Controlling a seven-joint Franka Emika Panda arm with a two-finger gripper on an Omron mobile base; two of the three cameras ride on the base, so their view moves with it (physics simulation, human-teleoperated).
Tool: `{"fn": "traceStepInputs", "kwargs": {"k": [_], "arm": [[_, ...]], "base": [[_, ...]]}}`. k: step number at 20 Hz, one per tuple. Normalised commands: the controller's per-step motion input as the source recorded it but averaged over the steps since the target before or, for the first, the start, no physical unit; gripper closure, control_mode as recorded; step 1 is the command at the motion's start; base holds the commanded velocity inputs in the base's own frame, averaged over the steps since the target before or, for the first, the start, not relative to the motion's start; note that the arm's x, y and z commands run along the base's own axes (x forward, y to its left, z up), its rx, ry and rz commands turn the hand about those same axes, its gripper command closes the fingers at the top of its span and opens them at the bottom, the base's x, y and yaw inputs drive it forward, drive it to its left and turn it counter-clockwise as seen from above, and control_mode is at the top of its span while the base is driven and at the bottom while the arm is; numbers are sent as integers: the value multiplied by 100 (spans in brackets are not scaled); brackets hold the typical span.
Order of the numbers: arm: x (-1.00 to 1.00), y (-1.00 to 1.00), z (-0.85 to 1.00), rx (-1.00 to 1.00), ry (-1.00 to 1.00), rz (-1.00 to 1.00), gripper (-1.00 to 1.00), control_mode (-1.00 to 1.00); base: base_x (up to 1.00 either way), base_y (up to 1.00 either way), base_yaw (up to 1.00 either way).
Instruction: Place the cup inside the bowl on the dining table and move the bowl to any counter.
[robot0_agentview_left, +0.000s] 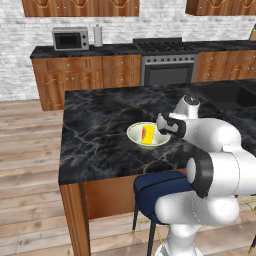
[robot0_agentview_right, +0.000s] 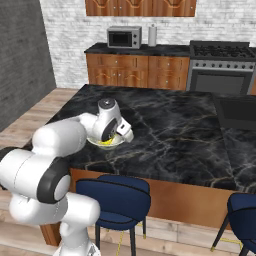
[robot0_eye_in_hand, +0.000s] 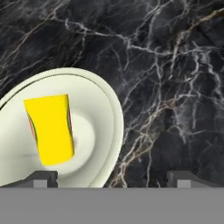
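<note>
Lying on its side, the yellow cup (robot0_eye_in_hand: 49, 129) rests inside the cream bowl (robot0_eye_in_hand: 103, 109), which sits on the black marble dining table (robot0_agentview_left: 95, 135). That suggests the first half of the job is done. Just above the bowl's rim, the tool (robot0_eye_in_hand: 111, 177) hangs with jaws spread wide and empty, probably lining up to grip the rim.

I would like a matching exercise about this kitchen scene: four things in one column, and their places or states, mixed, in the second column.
Things:
1. cup
2. bowl
3. microwave
4. pincer

Places or states:
A. on the far counter, left of the stove
B. open, holding nothing
C. lying inside the bowl
D. on the dining table

Pairs: 1-C, 2-D, 3-A, 4-B
</note>
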Motion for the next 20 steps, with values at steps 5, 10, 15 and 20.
{"fn": "traceStepInputs", "kwargs": {"k": [5, 10, 15, 20], "arm": [[16, -38, 1, 14, 0, 19, -100, -100], [0, 0, 18, 6, 0, 32, -100, -100], [0, 0, -1, 1, 0, 9, -100, -100], [8, 3, -22, 0, 2, 0, -100, -100]], "base": [[0, 0, 0], [0, 0, 0], [0, 0, 0], [0, 0, 0]]}}
